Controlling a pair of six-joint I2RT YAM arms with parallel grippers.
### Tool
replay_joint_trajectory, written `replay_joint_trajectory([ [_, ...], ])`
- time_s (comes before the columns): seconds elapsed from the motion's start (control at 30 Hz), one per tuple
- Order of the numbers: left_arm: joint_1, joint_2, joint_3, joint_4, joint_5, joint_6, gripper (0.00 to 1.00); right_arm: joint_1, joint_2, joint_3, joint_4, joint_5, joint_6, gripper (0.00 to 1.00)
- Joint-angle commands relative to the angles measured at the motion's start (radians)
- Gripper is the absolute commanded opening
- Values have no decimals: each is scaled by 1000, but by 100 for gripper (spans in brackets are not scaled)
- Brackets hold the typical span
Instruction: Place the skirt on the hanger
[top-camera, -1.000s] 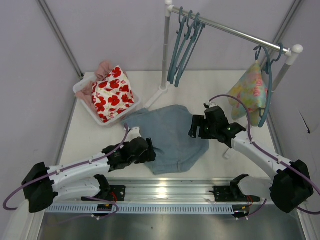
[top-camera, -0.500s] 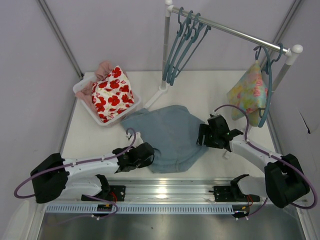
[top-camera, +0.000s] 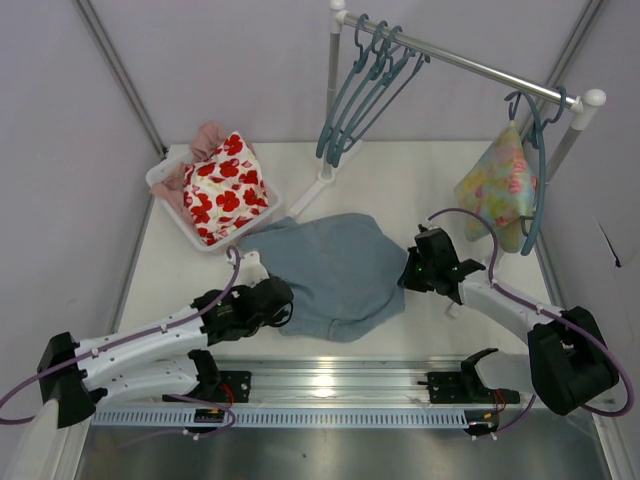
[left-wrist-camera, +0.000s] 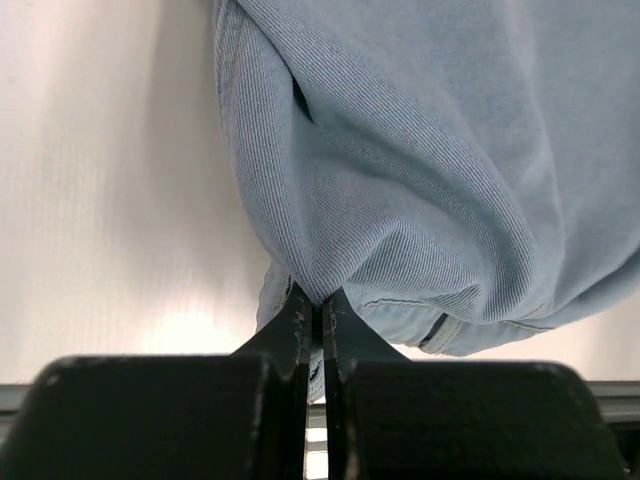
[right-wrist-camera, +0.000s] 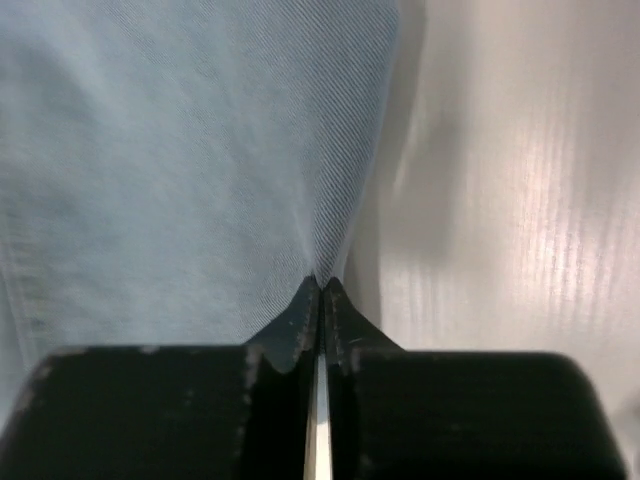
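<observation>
The skirt (top-camera: 335, 270) lies crumpled in the middle of the table (top-camera: 400, 180), between the two arms; the left jaws are pressed together on a fold at its near-left edge, with cloth bunching up from the pinch; the right jaws are clamped on its right edge, the denim drawn to a peak between them. Behind it the hangers (top-camera: 360, 90) hang bunched and slanted at the left end of the rail (top-camera: 470, 62), well apart from the skirt; a floral garment (top-camera: 495, 185) hangs at the rail's right end; a basket (top-camera: 160, 178) holding red-flowered cloth (top-camera: 225, 185) sits far left, near the skirt's corner.
</observation>
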Motion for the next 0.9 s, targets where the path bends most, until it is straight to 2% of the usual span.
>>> replay_joint_trajectory([
  [0.0, -5, 43, 96, -106, -43, -2, 0, 4, -45, 140, -44, -45, 1, 0],
  [0.13, -5, 62, 195, -276, -61, 3, 0, 9, -84, 338, -254, -16, -30, 0],
  [0.2, -3, 57, 268, -334, -52, 3, 0, 7, -87, 432, -415, 5, -41, 0],
  [0.23, -3, 50, 284, -356, -37, 3, 0, 7, -78, 521, -466, 39, -53, 0],
  [0.27, -2, 45, 307, -374, 7, 27, 0, 9, -72, 559, -565, 50, -57, 0],
  [0.33, 5, 66, 331, -408, 46, 38, 0, 6, -30, 645, -661, 65, -67, 0],
  [0.37, 5, 80, 331, -443, 60, 37, 0, 3, -16, 662, -740, 63, -74, 0],
  [0.43, 3, 115, 284, -445, 97, 35, 0, 3, 11, 657, -788, 60, -79, 0],
  [0.47, 5, 122, 263, -389, 115, 38, 0, 4, 10, 634, -782, 60, -80, 0],
  [0.57, 5, 125, 158, -264, 196, 70, 2, 1, -2, 525, -729, 22, -79, 11],
  [0.6, 5, 126, 144, -217, 212, 75, 17, 0, -2, 506, -715, -17, -77, 33],
  [0.67, 5, 129, 135, -207, 219, 93, 41, 1, -4, 474, -681, -45, -80, 61],
  [0.7, 5, 132, 153, -213, 210, 101, 69, 4, -12, 466, -666, -67, -93, 75],
  [0.73, 5, 134, 163, -239, 174, 113, 82, 6, -21, 459, -646, -78, -100, 82],
  [0.8, 15, 154, 222, -264, 131, 138, 95, 10, -38, 440, -574, -126, -120, 92],
  [0.87, 34, 177, 282, -267, 73, 191, 96, 13, -44, 423, -501, -150, -130, 93],
])
